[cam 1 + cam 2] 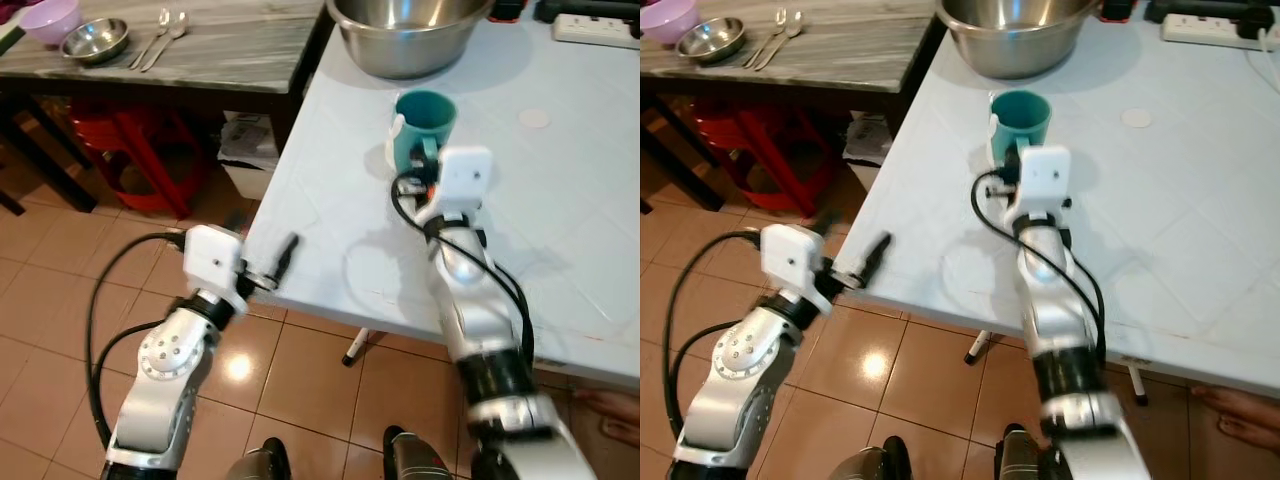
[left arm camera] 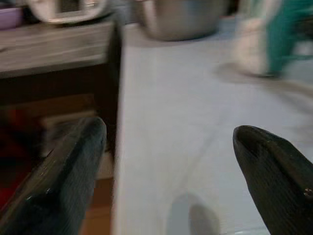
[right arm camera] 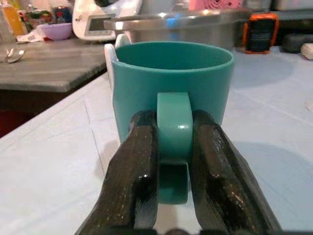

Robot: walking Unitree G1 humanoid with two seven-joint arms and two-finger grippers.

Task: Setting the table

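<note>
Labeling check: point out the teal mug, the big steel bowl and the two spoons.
teal mug [image 3: 171, 73]: right wrist view, front wall below the rim.
big steel bowl [image 1: 400, 45]: left eye view, outer wall.
spoons [image 1: 160, 38]: left eye view, handles.

One teal mug [image 1: 425, 125], two steel bowls [image 1: 408, 35] [image 1: 95, 40], one purple bowl [image 1: 50, 18], two spoons [image 1: 158, 38], two tables [image 1: 560, 190] [image 1: 220, 50].

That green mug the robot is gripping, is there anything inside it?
The right wrist view shows only the inner wall near the rim of the green mug; the bottom is hidden by its own wall. The right gripper clamps its handle.
</note>
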